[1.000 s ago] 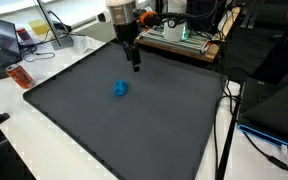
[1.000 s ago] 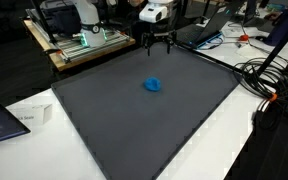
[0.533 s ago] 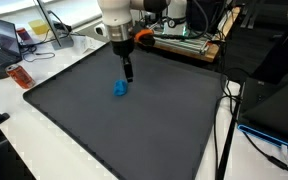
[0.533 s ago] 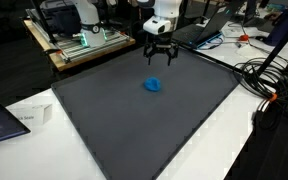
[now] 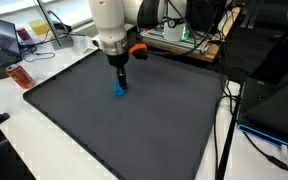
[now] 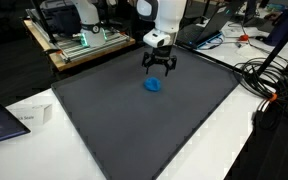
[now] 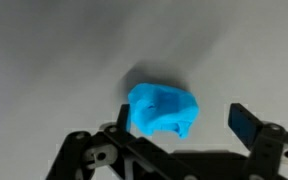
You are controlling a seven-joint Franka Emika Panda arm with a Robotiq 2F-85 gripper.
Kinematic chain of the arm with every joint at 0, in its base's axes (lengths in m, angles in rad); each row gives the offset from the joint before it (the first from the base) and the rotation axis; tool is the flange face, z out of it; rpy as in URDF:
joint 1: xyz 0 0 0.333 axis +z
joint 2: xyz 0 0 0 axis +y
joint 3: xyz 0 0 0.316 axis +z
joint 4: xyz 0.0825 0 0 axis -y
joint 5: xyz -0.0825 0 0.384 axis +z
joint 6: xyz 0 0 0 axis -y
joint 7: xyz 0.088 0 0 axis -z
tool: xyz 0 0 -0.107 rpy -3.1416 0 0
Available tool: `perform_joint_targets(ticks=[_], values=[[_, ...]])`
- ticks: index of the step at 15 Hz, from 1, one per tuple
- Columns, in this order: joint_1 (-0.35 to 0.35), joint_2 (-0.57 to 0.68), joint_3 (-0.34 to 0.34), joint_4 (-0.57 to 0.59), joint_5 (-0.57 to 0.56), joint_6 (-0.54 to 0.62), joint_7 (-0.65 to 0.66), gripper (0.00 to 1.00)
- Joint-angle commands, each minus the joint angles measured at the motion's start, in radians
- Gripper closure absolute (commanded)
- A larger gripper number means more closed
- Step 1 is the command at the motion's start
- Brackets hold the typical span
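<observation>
A: In an exterior view the gripper hovers over the blue lump, toward the dark mat's far side; finger spread unclear.

B: In an exterior view the gripper is spread wide, clear above the lump.

A: Wrist view: the lump sits off-centre, by one finger. Approach step, I'd say; gripping needs centring, then descent.
</observation>
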Motion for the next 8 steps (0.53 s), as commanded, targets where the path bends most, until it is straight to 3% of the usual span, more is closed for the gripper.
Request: perform_joint_targets(ticks=[1,8], values=[[0.028,0.059,-0.035,0.056,-0.03,-0.017,0.054,0.0],[0.039,0.126,-0.06,0.099,-0.024,-0.018,0.075,0.0]])
